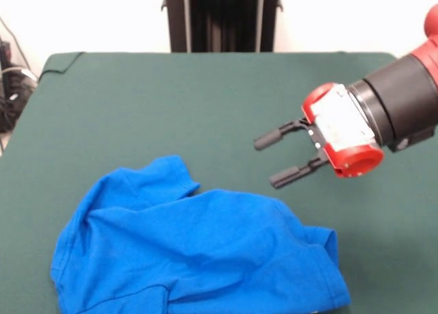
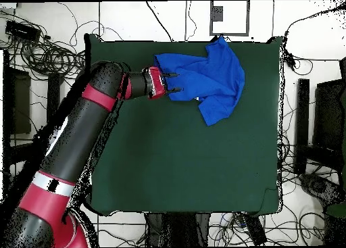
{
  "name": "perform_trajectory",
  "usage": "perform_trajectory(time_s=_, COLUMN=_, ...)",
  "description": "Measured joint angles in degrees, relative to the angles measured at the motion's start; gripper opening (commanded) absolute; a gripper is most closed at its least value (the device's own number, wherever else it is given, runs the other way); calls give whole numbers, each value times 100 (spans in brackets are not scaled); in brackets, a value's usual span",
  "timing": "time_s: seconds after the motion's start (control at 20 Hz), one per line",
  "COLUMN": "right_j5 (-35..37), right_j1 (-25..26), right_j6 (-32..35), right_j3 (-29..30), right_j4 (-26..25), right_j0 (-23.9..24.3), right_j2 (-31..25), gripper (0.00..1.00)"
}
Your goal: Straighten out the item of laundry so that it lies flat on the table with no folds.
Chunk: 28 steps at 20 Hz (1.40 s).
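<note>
The item of laundry, a bright blue T-shirt, lies crumpled near the front edge of the dark green table, plain side up with folds and a sleeve bunched at its upper left. In the overhead view the shirt sits at the table's top edge. My gripper hovers to the right of the shirt and above it, lying sideways, fingers spread open with nothing between them. Seen from overhead, the gripper is at the shirt's left edge.
Cables and stands crowd the floor around the table. The red and black arm reaches across the table's left side in the overhead view. A black column stands behind the table's far edge.
</note>
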<state>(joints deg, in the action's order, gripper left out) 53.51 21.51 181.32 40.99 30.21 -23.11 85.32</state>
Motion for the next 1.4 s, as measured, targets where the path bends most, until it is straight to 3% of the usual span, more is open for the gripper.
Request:
perform_trajectory(time_s=0.9, right_j5=661, right_j1=457, right_j6=0, right_j3=-1787, right_j4=262, right_j0=765, right_j2=512, gripper=100)
perform_trajectory(time_s=1.4, right_j5=782, right_j1=721, right_j6=0, right_j3=-2263, right_j4=704, right_j0=963, right_j2=866, gripper=100)
